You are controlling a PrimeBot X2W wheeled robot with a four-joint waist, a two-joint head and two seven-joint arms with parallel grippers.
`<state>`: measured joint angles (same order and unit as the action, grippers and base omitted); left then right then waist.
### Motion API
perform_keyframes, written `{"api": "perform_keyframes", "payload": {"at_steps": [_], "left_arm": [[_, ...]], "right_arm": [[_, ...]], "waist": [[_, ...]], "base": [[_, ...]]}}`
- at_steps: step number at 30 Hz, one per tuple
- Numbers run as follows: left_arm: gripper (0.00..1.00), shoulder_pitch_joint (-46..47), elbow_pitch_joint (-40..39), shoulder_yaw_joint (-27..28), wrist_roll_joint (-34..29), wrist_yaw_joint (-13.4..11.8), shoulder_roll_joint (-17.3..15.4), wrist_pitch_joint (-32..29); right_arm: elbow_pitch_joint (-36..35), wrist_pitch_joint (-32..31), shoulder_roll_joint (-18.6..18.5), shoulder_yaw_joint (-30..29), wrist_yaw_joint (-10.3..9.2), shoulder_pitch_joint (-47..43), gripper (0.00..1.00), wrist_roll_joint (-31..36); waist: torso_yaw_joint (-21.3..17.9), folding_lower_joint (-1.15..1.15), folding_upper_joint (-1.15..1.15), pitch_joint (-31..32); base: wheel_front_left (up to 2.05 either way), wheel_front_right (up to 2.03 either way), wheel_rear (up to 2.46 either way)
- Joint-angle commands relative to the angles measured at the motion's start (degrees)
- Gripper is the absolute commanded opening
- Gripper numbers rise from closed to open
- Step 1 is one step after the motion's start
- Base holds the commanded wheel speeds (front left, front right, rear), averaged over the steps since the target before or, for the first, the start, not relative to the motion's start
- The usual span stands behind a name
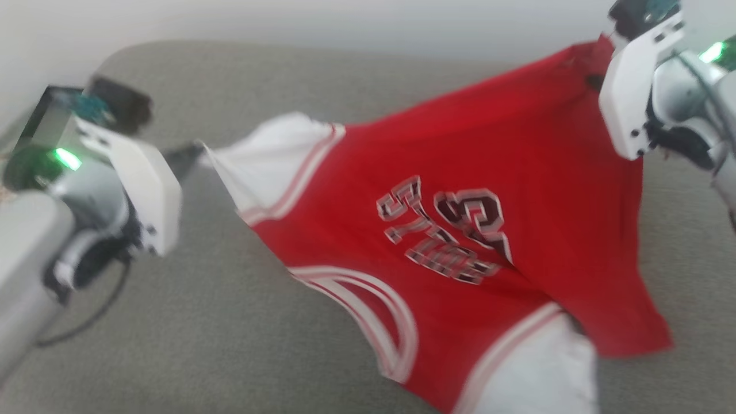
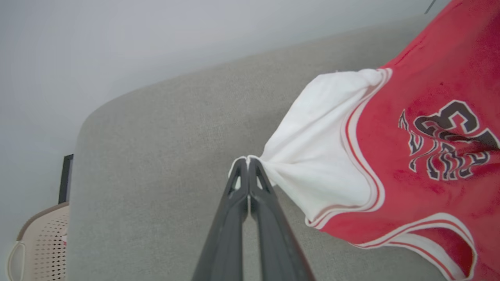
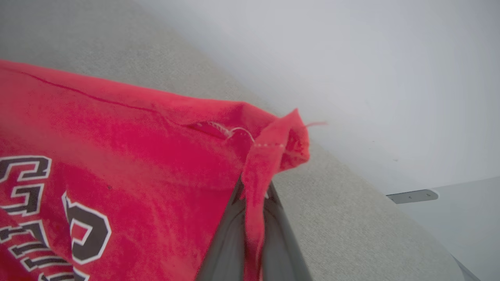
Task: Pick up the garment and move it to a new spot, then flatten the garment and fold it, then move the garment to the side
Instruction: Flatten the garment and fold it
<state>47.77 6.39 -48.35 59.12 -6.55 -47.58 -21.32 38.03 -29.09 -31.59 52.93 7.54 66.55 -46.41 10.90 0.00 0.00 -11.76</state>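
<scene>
The garment (image 1: 460,190), a red jersey T-shirt with white sleeves, striped trim and black-white lettering, hangs stretched in the air above the grey cushioned surface (image 1: 230,322). My left gripper (image 1: 192,156) at the left is shut on the tip of a white sleeve (image 2: 312,156); in the left wrist view the left gripper (image 2: 247,160) pinches that cloth between closed fingers. My right gripper (image 1: 598,57) at the upper right is shut on the red hem corner (image 3: 273,144), which folds over the right gripper (image 3: 254,191) in the right wrist view. The other white sleeve (image 1: 540,374) droops at the bottom.
A pale wall (image 1: 345,23) rises behind the grey surface. A perforated beige basket (image 2: 39,242) stands off the surface's far left edge in the left wrist view. A black cable (image 1: 86,322) loops below my left arm.
</scene>
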Motion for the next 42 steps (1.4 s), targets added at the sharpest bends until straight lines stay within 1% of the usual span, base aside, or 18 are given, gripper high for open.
{"api": "perform_keyframes", "payload": {"at_steps": [1, 4, 8, 12, 16, 17, 18, 22, 23, 25, 27, 31, 35, 36, 38, 39, 40, 42], "left_arm": [[0.0, 2.59, 0.26, 0.72, -1.07, 0.0, -0.82, -1.31], [0.0, 6.9, 1.36, 1.49, -2.05, 0.58, -2.16, -3.19], [0.0, 12.4, 4.1, 2.34, -3.79, 1.83, -2.43, -4.43], [0.0, 17.63, 8.21, 2.89, -5.15, 3.54, -1.64, -5.43], [0.0, 22.99, 12.89, 3.07, -7.24, 5.57, 0.05, -4.04], [0.0, 24.34, 14.53, 3.09, -8.02, 5.89, 0.74, -3.43], [0.0, 24.34, 14.53, 3.09, -8.02, 5.89, 0.74, -3.43], [0.0, 30.29, 20.48, 3.18, -10.79, 7.8, 3.77, 0.41], [0.0, 33.42, 23.44, 3.5, -12.42, 8.06, 5.46, 3.23], [0.0, 36.6, 26.4, 3.44, -14.52, 8.39, 6.71, 6.18], [0.0, 40.33, 29.26, 3.6, -16.64, 8.71, 8.05, 9.63], [0.0, 48.23, 34.59, 4.18, -20.73, 8.1, 10.64, 18.28], [0.0, 55.68, 38.55, 4.7, -24.94, 6.69, 12.49, 28.18], [0.0, 57.32, 39.12, 4.73, -26.24, 6.46, 12.9, 31.26], [0.0, 59.33, 40.68, 5.29, -27.14, 5.91, 13.86, 34.77], [0.0, 59.87, 41.09, 5.54, -27.6, 5.93, 14.42, 35.6], [0.0, 60.36, 41.1, 5.55, -28.4, 6.57, 14.78, 36.12], [0.0, 58.77, 42.1, 5.73, -27.98, 8.17, 15.58, 36.44]], "right_arm": [[-1.1, 0.92, -0.97, -0.58, -0.1, 1.07, 0.0, -0.14], [-2.87, 2.06, -1.9, -1.85, -0.1, 2.17, 0.0, 0.33], [-4.68, 3.04, -2.5, -4.21, -0.1, 3.48, 0.0, 0.64], [-6.09, 3.4, -2.5, -6.33, -0.11, 4.33, 0.0, 1.71], [-6.58, 4.02, -2.18, -8.74, -0.11, 5.53, 0.0, 3.47], [-6.41, 4.32, -1.87, -9.5, -0.11, 5.77, 0.0, 4.18], [-6.41, 4.32, -1.87, -9.5, -0.11, 5.77, 0.0, 4.18], [-4.34, 6.83, -0.64, -12.6, -0.11, 7.69, 0.0, 7.57], [-2.71, 8.04, 0.59, -13.87, -0.11, 8.72, 0.0, 9.57], [-0.62, 9.5, 2.01, -15.52, -0.11, 10.22, 0.0, 11.54], [1.73, 12.57, 3.26, -17.98, -0.12, 12.5, 0.0, 14.4], [7.2, 21.01, 6.03, -23.82, -0.12, 17.14, 0.0, 22.92], [11.29, 31.9, 8.05, -31.59, -0.13, 22.41, 0.0, 33.99], [12.03, 34.19, 8.65, -33.54, -0.12, 23.32, 0.0, 36.68], [13.62, 37.59, 10.2, -36.55, -0.12, 23.35, 0.0, 41.87], [14.13, 38.69, 10.87, -37.63, -0.12, 23.26, 0.0, 43.76], [15.0, 38.97, 11.41, -38.3, -0.12, 22.62, 0.0, 45.63], [16.43, 39.67, 12.75, -39.36, -0.12, 21.27, 0.0, 47.52]], "waist": [[-2.58, 0.0, 0.0, 2.45], [-4.33, 0.0, 0.0, 3.89], [-6.32, 0.0, 0.0, 5.55], [-7.82, 0.0, 0.0, 6.44], [-8.89, 0.0, 0.0, 5.46], [-9.1, 0.0, 0.0, 4.9], [-9.1, 0.0, 0.0, 4.9], [-9.73, 0.0, 0.0, 1.73], [-10.0, 0.0, 0.0, -0.42], [-10.31, 0.0, 0.0, -2.81], [-10.63, 0.0, 0.0, -5.47], [-10.94, 0.0, 0.0, -10.86], [-10.72, 0.0, 0.0, -15.66], [-10.53, 0.0, 0.0, -16.65], [-10.11, 0.0, 0.0, -17.92], [-9.84, 0.0, 0.0, -18.34], [-9.56, 0.0, 0.0, -18.61], [-8.93, 0.0, 0.0, -18.61]], "base": [[0.0, 0.0, 0.0], [0.0, 0.0, 0.0], [0.0, 0.0, 0.0], [0.0, 0.0, 0.0], [0.0, 0.0, 0.0], [0.0, 0.0, 0.0], [0.0, 0.0, 0.0], [0.0, 0.0, 0.0], [0.0, 0.0, 0.0], [0.0, 0.0, 0.0], [0.0, 0.0, 0.0], [0.0, 0.0, 0.0], [0.0, 0.0, 0.0], [0.0, 0.0, 0.0], [0.0, 0.0, 0.0], [0.0, 0.0, 0.0], [0.0, 0.0, 0.0], [0.0, 0.0, 0.0]]}}
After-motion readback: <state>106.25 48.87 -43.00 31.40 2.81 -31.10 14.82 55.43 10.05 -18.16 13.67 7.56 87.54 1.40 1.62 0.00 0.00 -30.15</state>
